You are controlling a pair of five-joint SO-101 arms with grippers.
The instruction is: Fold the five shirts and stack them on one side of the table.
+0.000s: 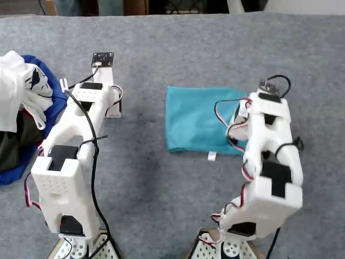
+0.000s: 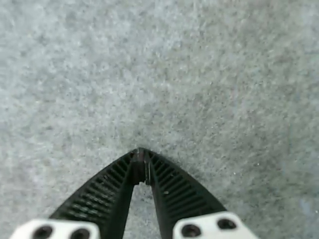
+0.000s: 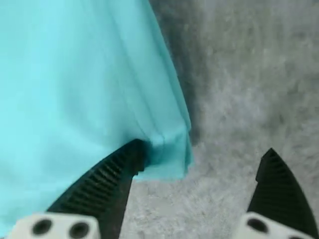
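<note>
Lying crosswise, folded teal shirt (image 1: 197, 120)

The desk (image 1: 161, 48) wears a grey, felt-like cover (fuzzy and speckled up close). Beyond its far edge stands a wooden piece (image 1: 136, 6).

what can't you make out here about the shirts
High view: the right edge of the teal shirt is hidden under the right arm.
High view: the shirt pile is cut by the picture's left edge and overlaps itself; no count possible.
Right wrist view: whether the right gripper touches the teal shirt is unclear.
</note>
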